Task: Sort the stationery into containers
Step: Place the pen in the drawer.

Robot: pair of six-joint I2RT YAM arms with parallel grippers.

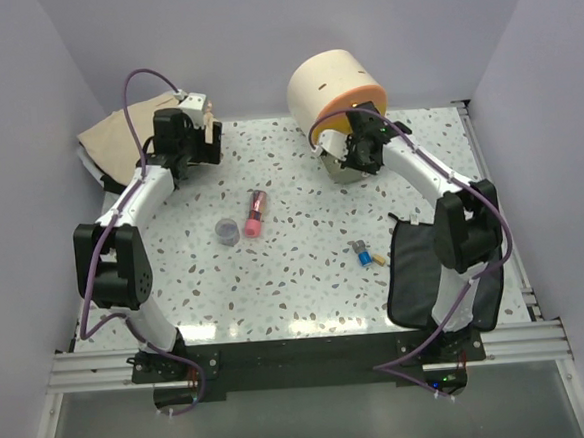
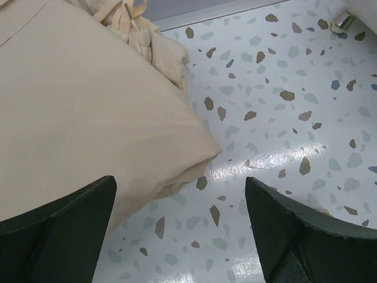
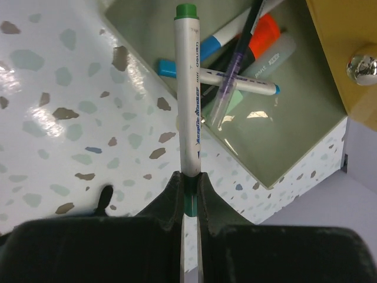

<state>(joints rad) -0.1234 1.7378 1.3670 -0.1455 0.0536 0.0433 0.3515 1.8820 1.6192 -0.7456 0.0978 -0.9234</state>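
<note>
A: Right tool [image 3: 188, 177]?

B: Jaws pinched nearly shut on a green-capped pen [image 3: 188, 88]; the pen points straight out ahead of the fingers; its plug end reaches over the open drawer [image 3: 283, 153], its barrel crosses the drawer's near wall; whether it touches that wall I cannot tell.

A: Contents of the drawer?

B: Blue-capped pens [image 3: 235, 76], a black-and-orange highlighter [image 3: 262, 35] and a thin clear-purple pen [image 3: 227, 88], lying crossed in a heap; a silver knob [image 3: 362, 68] sits on the orange panel beside it.

A: Where does the drawer stand?

B: Far side of the bench [image 1: 307, 288], right of centre, just in front of the cream cylindrical box [image 1: 335, 84].

A: Left tool [image 2: 179, 181]?

B: Jaws spread wide, holding nothing; it hangs over the far left corner of the bench, one finger above a cream cloth [image 2: 70, 106], the other above bare bench.

A: Loose items?

B: Pink tube [image 1: 255, 214] and grey round pot [image 1: 229, 229] near each other mid-bench; small blue and yellow pieces [image 1: 367, 254] just left of the black pouch [image 1: 417, 280], which lies at the near right under the right arm.
</note>
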